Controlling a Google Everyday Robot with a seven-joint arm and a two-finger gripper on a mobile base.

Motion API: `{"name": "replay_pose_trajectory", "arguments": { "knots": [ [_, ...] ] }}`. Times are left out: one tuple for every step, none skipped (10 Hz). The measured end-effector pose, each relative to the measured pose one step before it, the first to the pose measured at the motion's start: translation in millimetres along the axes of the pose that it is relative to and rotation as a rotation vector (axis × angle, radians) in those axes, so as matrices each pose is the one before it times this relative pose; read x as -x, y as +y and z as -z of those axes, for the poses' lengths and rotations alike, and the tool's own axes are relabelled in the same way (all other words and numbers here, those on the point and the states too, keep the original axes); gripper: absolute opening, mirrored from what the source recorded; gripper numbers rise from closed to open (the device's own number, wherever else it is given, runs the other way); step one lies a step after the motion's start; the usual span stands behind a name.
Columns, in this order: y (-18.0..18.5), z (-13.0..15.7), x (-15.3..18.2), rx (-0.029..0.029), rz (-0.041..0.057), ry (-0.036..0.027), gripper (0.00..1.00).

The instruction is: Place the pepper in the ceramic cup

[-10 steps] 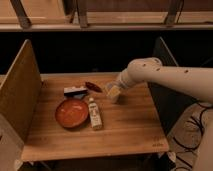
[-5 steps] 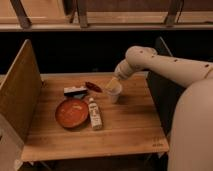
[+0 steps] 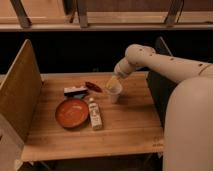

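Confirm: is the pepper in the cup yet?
No, the pepper lies on the table beside the cup, with the gripper at the cup's rim.

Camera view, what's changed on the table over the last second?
The arm moved sideways, keeping the gripper at about the same height. It now hangs just above the ceramic cup. Nothing was taken hold of or let go. The pepper still lies on the table left of the cup, and the plate and bottle have not moved.
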Motion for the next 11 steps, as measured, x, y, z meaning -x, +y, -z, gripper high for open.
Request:
{"name": "replay_pose_trajectory", "arguments": {
  "knots": [
    [-3.59, 5.36, -8.05, -0.02026, -0.02535, 0.02097, 0.80],
    [-5.52, 4.02, -6.46, -0.01792, -0.01650, 0.02018, 0.80],
    [-4.21, 1.99, 1.27, -0.01213, 0.00455, 0.02433, 0.80],
    [-0.12, -1.79, 5.51, 0.00212, 0.02288, 0.03127, 0.80],
    [1.92, -4.15, 5.93, 0.00829, 0.01888, 0.01890, 0.80],
    [0.21, -4.78, 4.40, 0.00906, 0.01609, 0.01940, 0.80],
    [0.03, -8.12, 6.92, 0.01561, 0.02335, 0.01907, 0.80],
    [-1.06, -7.00, 3.26, 0.01164, 0.01570, 0.01528, 0.80],
    [0.15, -10.96, 7.48, 0.01836, 0.02310, 0.01116, 0.80],
    [0.16, -10.20, 7.99, 0.01791, 0.02005, 0.00060, 0.80],
    [0.91, -12.55, 9.16, 0.02182, 0.01970, -0.00973, 0.80]
  ]
}}
